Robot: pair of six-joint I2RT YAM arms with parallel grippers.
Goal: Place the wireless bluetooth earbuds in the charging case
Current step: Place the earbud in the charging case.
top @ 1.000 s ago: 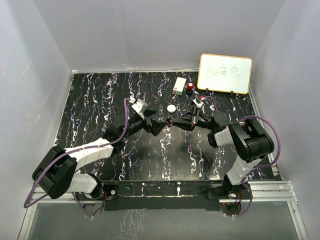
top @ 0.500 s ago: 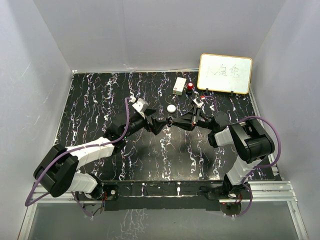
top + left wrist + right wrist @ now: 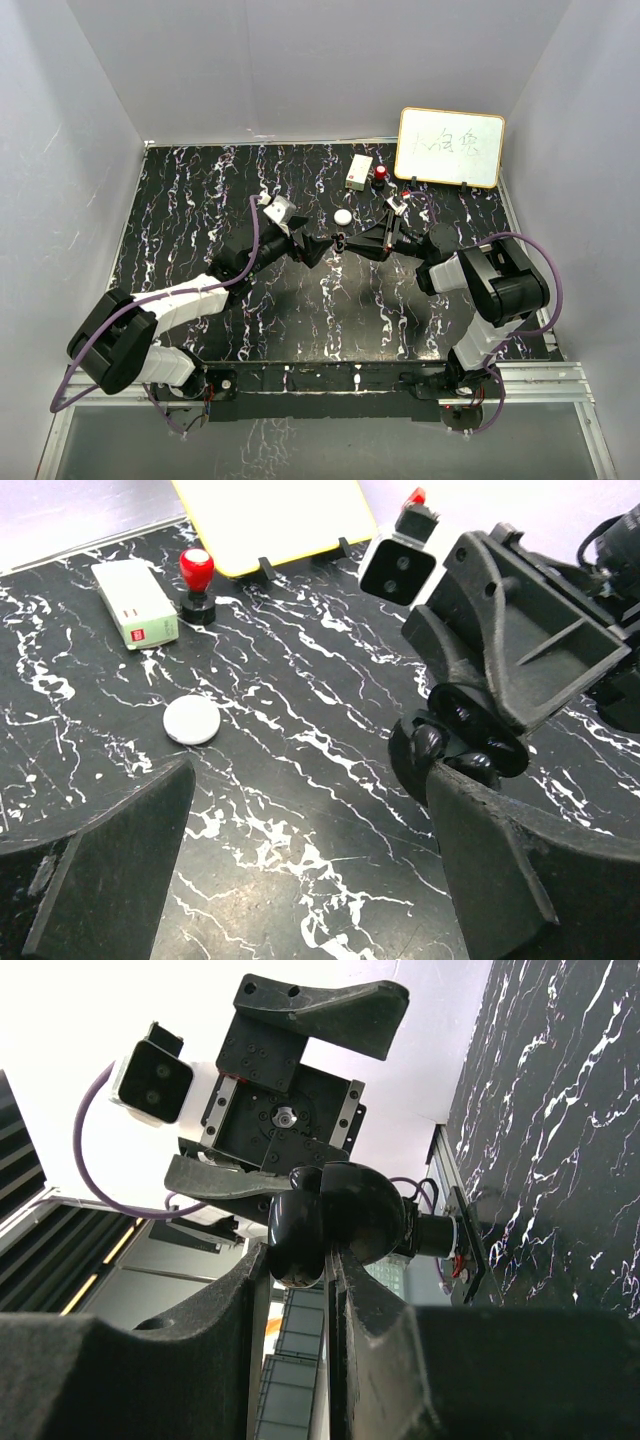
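Right hand (image 3: 348,240) is clamped on black case (image 3: 458,742) over mid worktop (image 3: 200,200). Left hand (image 3: 300,880) has fingers wide apart, just left of case. White puck (image 3: 191,720) lies beyond.

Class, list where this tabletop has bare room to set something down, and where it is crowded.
Bare: the table far-left, between the left wall and the white box; also the near middle between the arms. Crowded: centre, where left tool and right tool face each other by the white puck.
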